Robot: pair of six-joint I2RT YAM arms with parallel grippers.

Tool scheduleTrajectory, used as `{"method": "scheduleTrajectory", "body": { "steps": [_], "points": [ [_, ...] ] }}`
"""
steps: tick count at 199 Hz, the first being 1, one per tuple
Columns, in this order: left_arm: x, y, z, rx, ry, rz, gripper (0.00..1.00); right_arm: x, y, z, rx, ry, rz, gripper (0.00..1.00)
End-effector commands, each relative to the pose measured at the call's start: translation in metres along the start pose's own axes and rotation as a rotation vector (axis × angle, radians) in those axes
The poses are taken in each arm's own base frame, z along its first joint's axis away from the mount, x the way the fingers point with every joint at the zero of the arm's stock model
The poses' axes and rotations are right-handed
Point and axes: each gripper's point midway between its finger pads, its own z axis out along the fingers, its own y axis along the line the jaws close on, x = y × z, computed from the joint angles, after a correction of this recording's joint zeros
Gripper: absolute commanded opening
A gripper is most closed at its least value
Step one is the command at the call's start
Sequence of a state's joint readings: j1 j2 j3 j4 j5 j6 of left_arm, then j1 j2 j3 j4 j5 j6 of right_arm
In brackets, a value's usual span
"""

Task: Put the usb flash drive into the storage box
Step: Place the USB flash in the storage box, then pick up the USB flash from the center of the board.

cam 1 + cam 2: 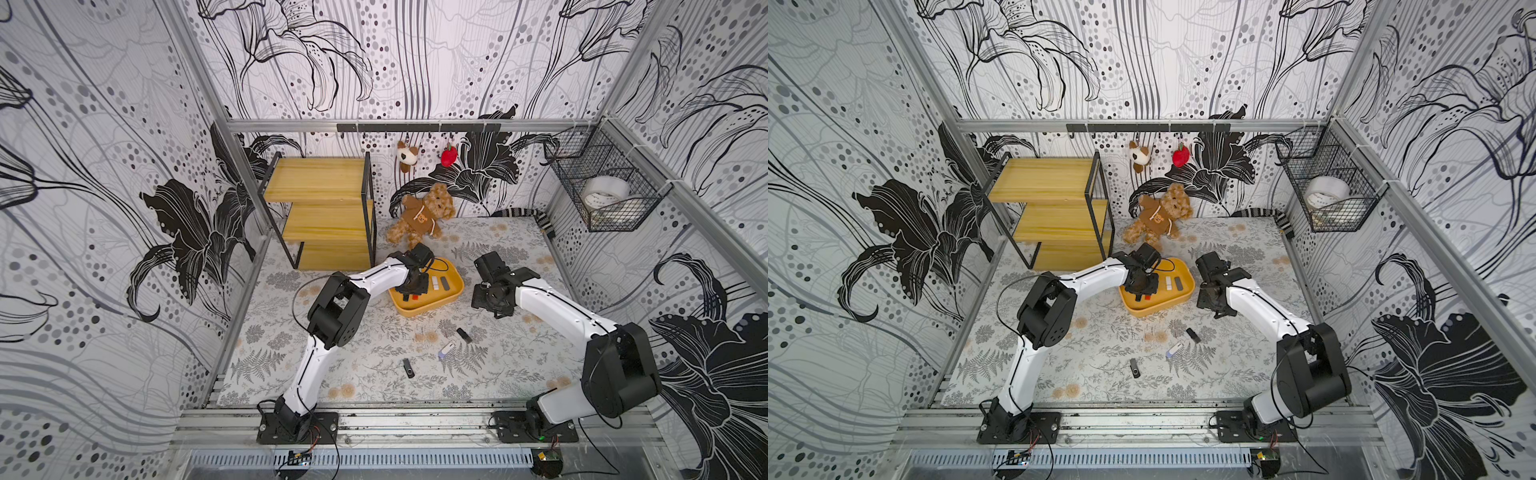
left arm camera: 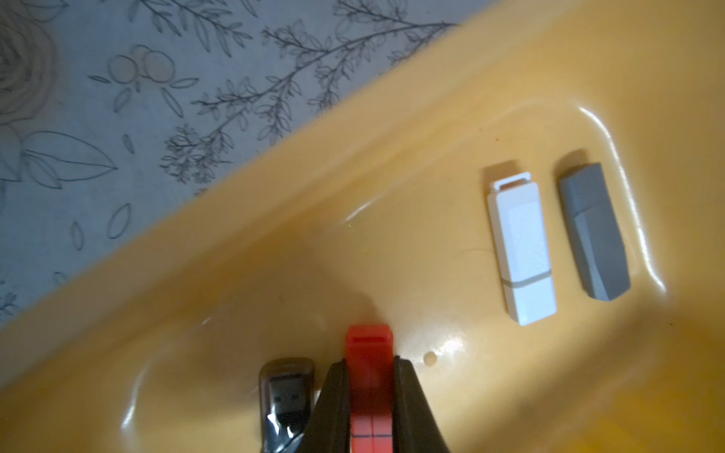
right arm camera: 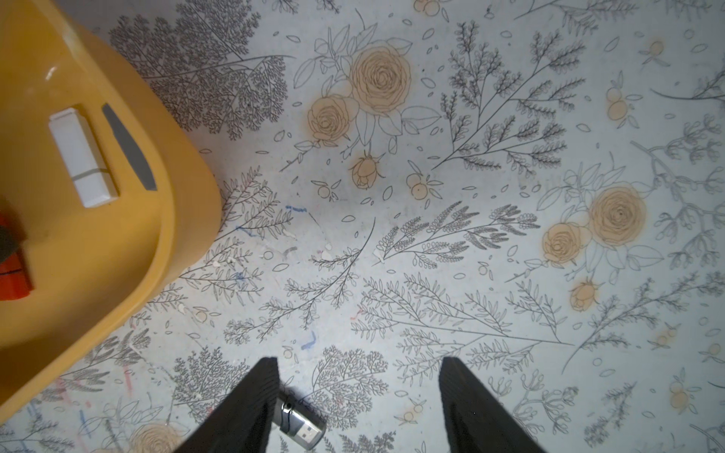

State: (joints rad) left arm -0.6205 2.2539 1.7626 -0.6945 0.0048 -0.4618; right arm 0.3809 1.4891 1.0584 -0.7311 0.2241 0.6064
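Blue-lined red flash drive (image 2: 368, 353)

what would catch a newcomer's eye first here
The yellow-orange storage box at mid-table stands out against the grey floral mat, with the left gripper shut on a red flash drive inside it. Behind it a brown teddy bear lies by the back wall, near a wooden shelf rack.
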Motion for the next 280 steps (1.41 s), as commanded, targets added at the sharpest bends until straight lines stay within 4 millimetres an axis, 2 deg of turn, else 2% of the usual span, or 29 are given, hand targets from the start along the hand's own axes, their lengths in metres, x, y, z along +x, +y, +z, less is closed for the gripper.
{"method": "scheduleTrajectory", "body": {
  "steps": [1, 19, 51, 65, 79, 102, 126, 160, 178, 200, 224, 256, 280],
  "points": [
    [0.002, 0.019, -0.003, -0.051, 0.001, 0.013, 0.0, 0.005, -0.001, 0.0, -0.009, 0.008, 0.005, 0.7],
    [-0.001, 0.023, -0.004, -0.059, -0.001, 0.01, 0.0, 0.007, 0.0, 0.002, -0.015, 0.012, -0.003, 0.7],
    [-0.008, 0.016, -0.011, -0.024, -0.018, 0.016, 0.0, 0.015, 0.007, 0.002, -0.043, 0.019, -0.026, 0.7],
    [-0.012, 0.011, -0.017, 0.0, -0.032, 0.017, 0.24, 0.02, 0.01, 0.003, -0.046, 0.027, -0.04, 0.7],
    [-0.014, 0.007, -0.022, 0.017, -0.039, 0.014, 0.35, 0.026, 0.013, 0.005, -0.044, 0.033, -0.052, 0.7],
    [-0.017, 0.004, -0.029, 0.03, -0.052, 0.014, 0.48, 0.035, 0.019, 0.007, -0.048, 0.039, -0.073, 0.7],
    [-0.026, -0.005, -0.05, 0.062, -0.095, 0.005, 0.51, 0.044, 0.025, 0.008, -0.056, 0.047, -0.096, 0.7],
    [-0.049, -0.019, -0.102, 0.12, -0.184, -0.015, 0.52, 0.06, 0.033, 0.009, -0.071, 0.07, -0.124, 0.7],
    [-0.05, -0.017, -0.123, 0.114, -0.2, -0.021, 0.52, 0.068, 0.034, 0.013, -0.076, 0.085, -0.132, 0.7],
    [-0.04, -0.009, -0.14, 0.097, -0.195, -0.031, 0.53, 0.076, 0.036, 0.018, -0.078, 0.107, -0.144, 0.69],
    [-0.018, 0.002, -0.15, 0.081, -0.196, -0.044, 0.53, 0.084, 0.038, 0.024, -0.09, 0.136, -0.158, 0.69],
    [0.027, 0.015, -0.143, 0.085, -0.17, -0.074, 0.54, 0.09, 0.039, 0.03, -0.084, 0.158, -0.186, 0.67],
    [0.06, 0.014, -0.14, 0.079, -0.139, -0.066, 0.54, 0.095, 0.041, 0.035, -0.088, 0.18, -0.202, 0.66]
  ]
}}
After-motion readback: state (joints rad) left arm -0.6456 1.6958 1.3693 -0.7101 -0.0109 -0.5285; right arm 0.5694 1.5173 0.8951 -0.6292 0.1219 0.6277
